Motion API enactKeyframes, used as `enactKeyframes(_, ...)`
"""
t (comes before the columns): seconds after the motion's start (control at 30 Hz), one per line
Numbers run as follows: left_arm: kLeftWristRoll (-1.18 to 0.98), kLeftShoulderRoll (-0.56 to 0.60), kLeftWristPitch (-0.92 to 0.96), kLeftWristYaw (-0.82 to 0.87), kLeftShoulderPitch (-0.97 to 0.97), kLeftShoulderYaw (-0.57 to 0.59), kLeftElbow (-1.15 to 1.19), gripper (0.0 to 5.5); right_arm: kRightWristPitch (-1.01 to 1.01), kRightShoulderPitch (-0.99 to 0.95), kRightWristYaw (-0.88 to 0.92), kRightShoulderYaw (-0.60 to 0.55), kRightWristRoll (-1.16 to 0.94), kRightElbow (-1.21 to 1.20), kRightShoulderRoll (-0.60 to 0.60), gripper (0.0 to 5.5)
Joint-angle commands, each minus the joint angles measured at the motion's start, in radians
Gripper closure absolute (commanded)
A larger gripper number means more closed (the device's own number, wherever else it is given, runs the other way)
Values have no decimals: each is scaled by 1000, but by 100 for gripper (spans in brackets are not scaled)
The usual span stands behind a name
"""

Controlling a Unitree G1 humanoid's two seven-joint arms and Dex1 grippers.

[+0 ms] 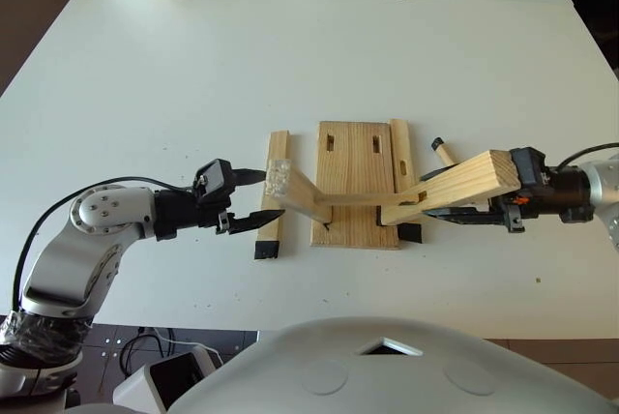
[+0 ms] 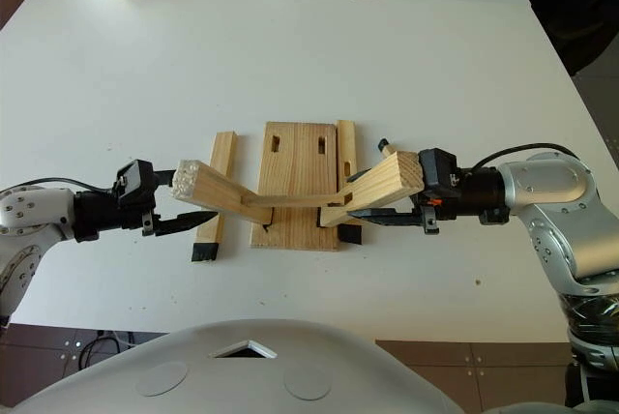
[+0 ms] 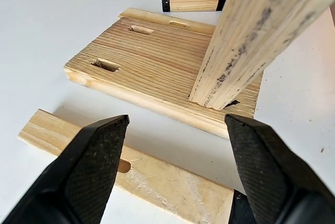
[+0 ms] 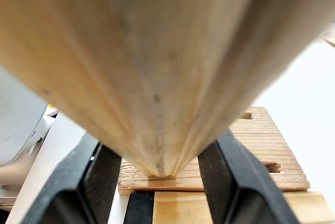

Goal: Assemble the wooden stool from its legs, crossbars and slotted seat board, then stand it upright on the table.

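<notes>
Right gripper (image 1: 471, 213): closed on the right leg (image 1: 474, 182), with one finger (image 4: 99, 179) against each side. The leg is tilted: its free end is raised at the gripper and its lower end meets the near right corner of the seat board (image 1: 353, 158).

Left gripper (image 1: 253, 199): fingers (image 3: 89, 171) spread wide, holding nothing. It hangs over the left bar (image 1: 279, 148). The raised end of the left leg (image 1: 295, 193) lies just beside its fingertips; contact cannot be determined.

The left leg's lower end stands at the board's near edge. A crossbar (image 1: 353, 199) joins the two tilted legs above the board. The board lies flat on the table (image 1: 145, 75), slots facing up. The left bar lies flat just beside the board's left edge and the right bar (image 1: 400, 153) along its right edge. A dowel (image 1: 443, 152) lies near the right bar.
</notes>
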State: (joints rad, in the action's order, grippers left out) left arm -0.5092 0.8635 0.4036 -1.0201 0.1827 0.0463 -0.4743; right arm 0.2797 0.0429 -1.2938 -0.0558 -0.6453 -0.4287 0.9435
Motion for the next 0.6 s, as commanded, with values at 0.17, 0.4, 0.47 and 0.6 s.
enactKeyframes(0.17,19,-19,20,19,-34,-52,-25,210,1,-68,-37,121,107,1,16,348)
enactKeyframes(0.4,16,-21,26,19,-48,-65,-39,210,-19,-103,-44,170,138,28,19,348)
enactKeyframes(0.47,-11,-21,39,15,-98,-30,9,210,-30,-103,-46,178,146,40,23,348)
enactKeyframes(0.6,-141,-55,149,23,-295,12,87,210,-53,-95,-51,189,164,61,33,348)
